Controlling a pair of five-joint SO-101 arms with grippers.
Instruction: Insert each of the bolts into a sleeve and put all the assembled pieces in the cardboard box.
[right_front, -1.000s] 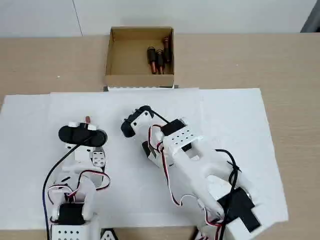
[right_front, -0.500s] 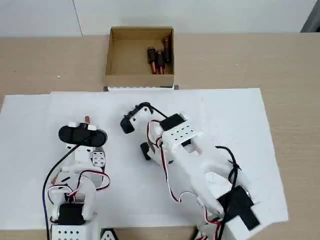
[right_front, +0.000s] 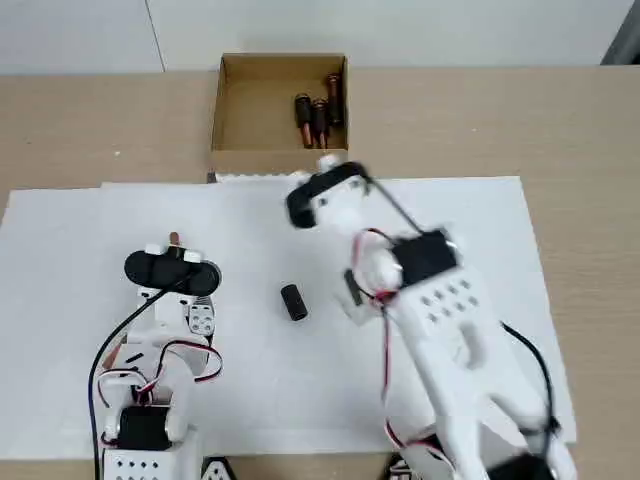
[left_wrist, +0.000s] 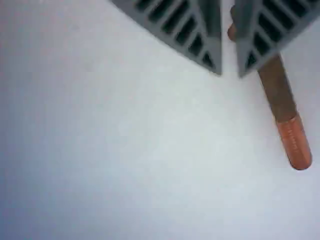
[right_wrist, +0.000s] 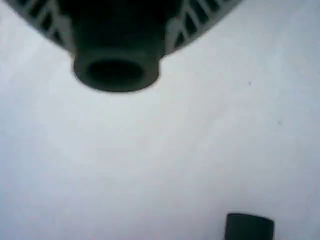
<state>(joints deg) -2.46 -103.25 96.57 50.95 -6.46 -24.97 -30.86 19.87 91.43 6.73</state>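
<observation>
White paper sheet (right_front: 470, 215); bolt (left_wrist: 279, 97) lying beneath empty left claw (left_wrist: 229, 70); sleeve (right_wrist: 116, 70) gripped in right claw (right_wrist: 118, 35)

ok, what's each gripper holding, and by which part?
Left gripper: nothing; the copper bolt lies on the sheet below. Right gripper: black sleeve, gripped around its body, open end protruding.

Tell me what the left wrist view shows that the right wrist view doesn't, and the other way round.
Left wrist view: the left gripper is empty above a copper bolt lying on the sheet, whose threaded end shows past the fingertips.
Right wrist view: the right gripper is shut on a black sleeve with its open end toward the camera, and a second sleeve lies loose farther off.
Both: the white sheet underneath.
</observation>
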